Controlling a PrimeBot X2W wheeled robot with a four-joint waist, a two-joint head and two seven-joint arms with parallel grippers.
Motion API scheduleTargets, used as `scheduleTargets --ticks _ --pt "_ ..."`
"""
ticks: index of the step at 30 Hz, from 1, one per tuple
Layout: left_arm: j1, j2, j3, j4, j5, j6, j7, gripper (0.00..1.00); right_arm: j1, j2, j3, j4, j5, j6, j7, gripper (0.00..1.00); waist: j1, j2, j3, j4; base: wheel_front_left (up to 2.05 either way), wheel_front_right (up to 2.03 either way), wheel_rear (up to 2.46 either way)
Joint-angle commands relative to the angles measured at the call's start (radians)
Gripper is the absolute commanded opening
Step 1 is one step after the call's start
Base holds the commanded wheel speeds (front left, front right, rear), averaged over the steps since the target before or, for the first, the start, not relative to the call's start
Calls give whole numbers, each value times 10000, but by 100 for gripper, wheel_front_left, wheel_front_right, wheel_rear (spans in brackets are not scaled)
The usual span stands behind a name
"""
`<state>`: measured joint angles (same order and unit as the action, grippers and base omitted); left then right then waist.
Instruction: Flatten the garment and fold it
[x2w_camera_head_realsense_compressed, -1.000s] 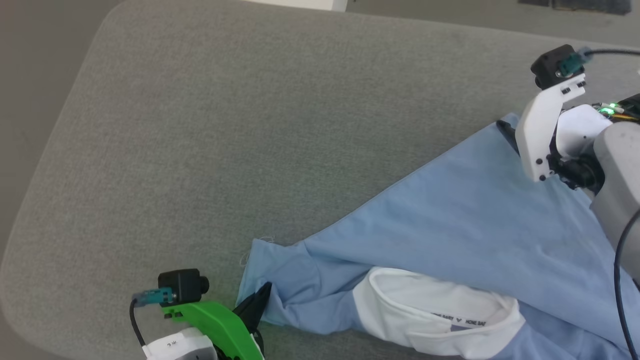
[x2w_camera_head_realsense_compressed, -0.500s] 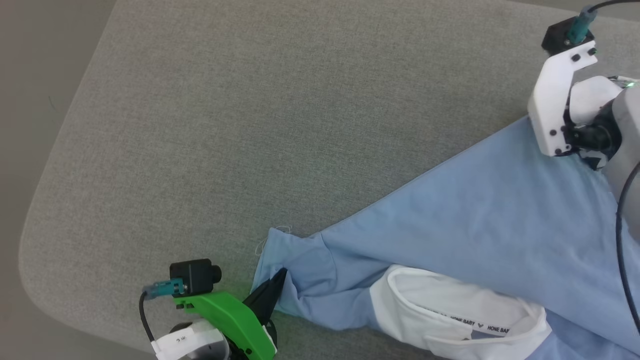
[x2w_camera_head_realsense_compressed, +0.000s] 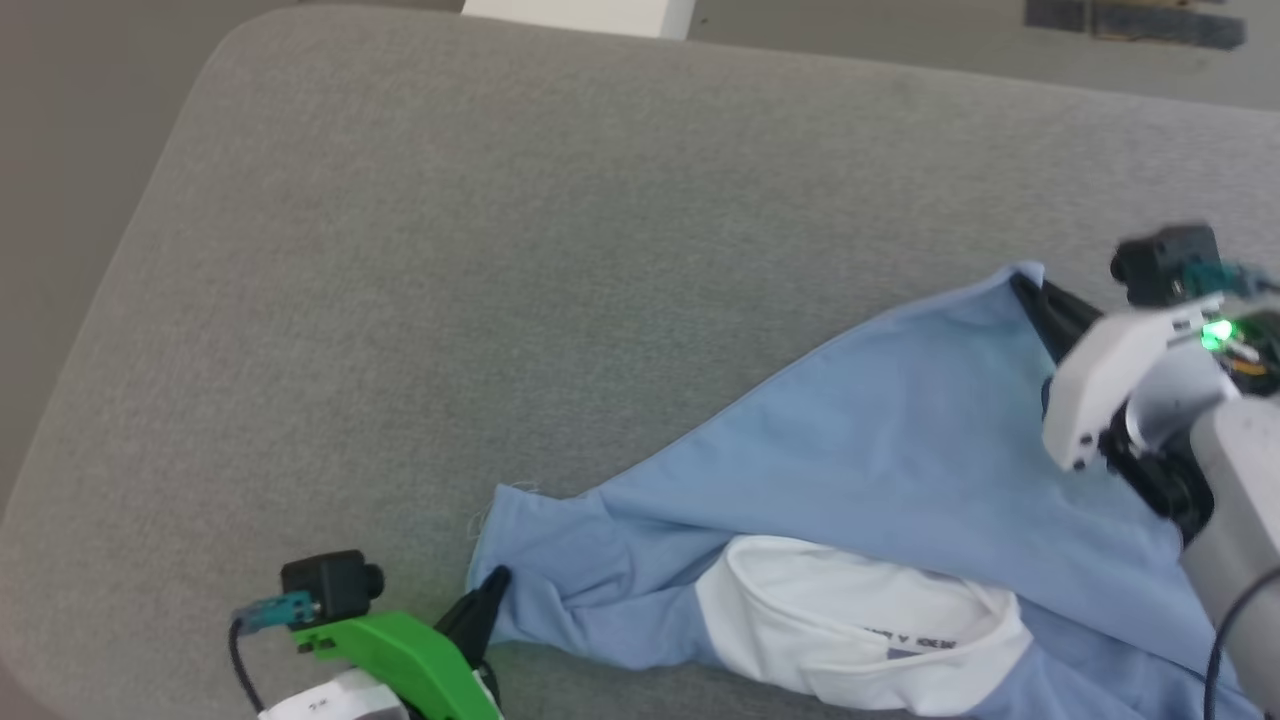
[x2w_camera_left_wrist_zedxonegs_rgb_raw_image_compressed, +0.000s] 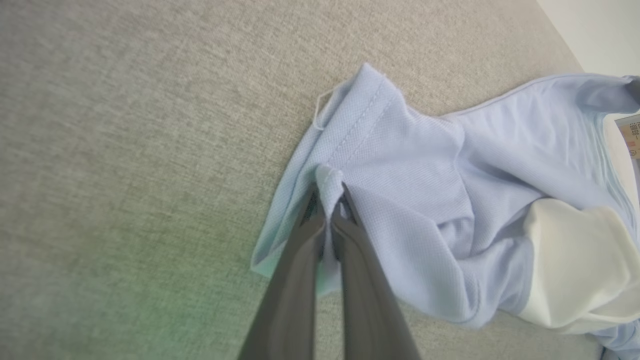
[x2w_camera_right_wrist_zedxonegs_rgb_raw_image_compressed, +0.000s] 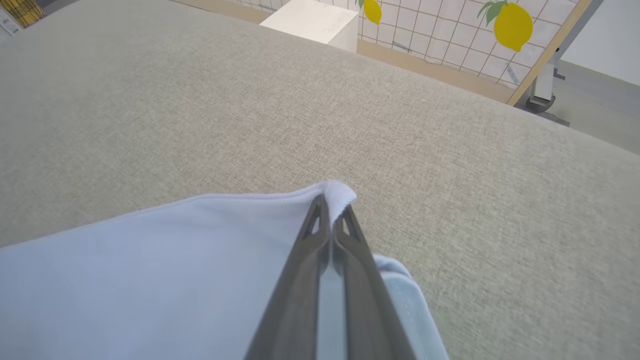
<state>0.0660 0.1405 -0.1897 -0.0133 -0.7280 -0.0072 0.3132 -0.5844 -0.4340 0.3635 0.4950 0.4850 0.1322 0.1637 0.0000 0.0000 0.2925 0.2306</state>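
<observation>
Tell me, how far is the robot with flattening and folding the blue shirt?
Done: both grips are taken. The left gripper is shut on a hemmed edge, the right gripper on a far corner of the garment. In hand: likely stretching it between them. Left: the garment lies creased on the grey cushion, white collar bunched, so flattening is not finished and no fold is made.

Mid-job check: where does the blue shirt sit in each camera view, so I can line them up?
Head view: the garment spreads over the lower right, white collar at bottom centre.
Left wrist view: centre to right edge, its sleeve pinched in the shut left gripper.
Right wrist view: lower left, its corner pinched in the shut right gripper.
Shared landmark: the grey cushion beneath it.
</observation>
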Motion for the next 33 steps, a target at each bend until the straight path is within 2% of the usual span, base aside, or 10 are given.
scheduleTargets --ticks 1,4,9,17,22,26,33 --pt "147 143 114 -73 88 87 -149 0 434 41 -242 -215 -2 -15 -385 0 0 0 -727 -732 0 0 0" --pt "244 237 322 -317 231 175 -504 0 1350 148 -789 -875 -33 -15 -915 0 0 0 -1092 -1166 0 0 0" --pt "74 503 630 -858 518 205 -988 0 2550 134 -1740 -2193 -222 -15 -865 0 0 0 -1563 -1781 0 0 0" --pt "-1375 1094 1197 -2096 639 36 -1194 0 3197 -170 -3159 -4900 -722 -15 746 0 0 0 -2154 -2514 0 0 0" --pt "-2978 1308 1367 -2589 483 -89 -1013 0 2756 -551 -3607 -6430 -983 -15 2070 0 0 0 -2355 -2791 0 0 0" --pt "-4425 1362 1355 -2699 175 -179 -644 0 1933 -988 -3619 -7112 -1021 -15 3050 0 0 0 -2399 -2956 0 0 0" --pt "-7169 1318 1225 -2164 -221 -238 -84 0 -263 -1460 -3335 -6992 -1040 -15 4296 0 0 0 -2268 -3248 0 0 0"
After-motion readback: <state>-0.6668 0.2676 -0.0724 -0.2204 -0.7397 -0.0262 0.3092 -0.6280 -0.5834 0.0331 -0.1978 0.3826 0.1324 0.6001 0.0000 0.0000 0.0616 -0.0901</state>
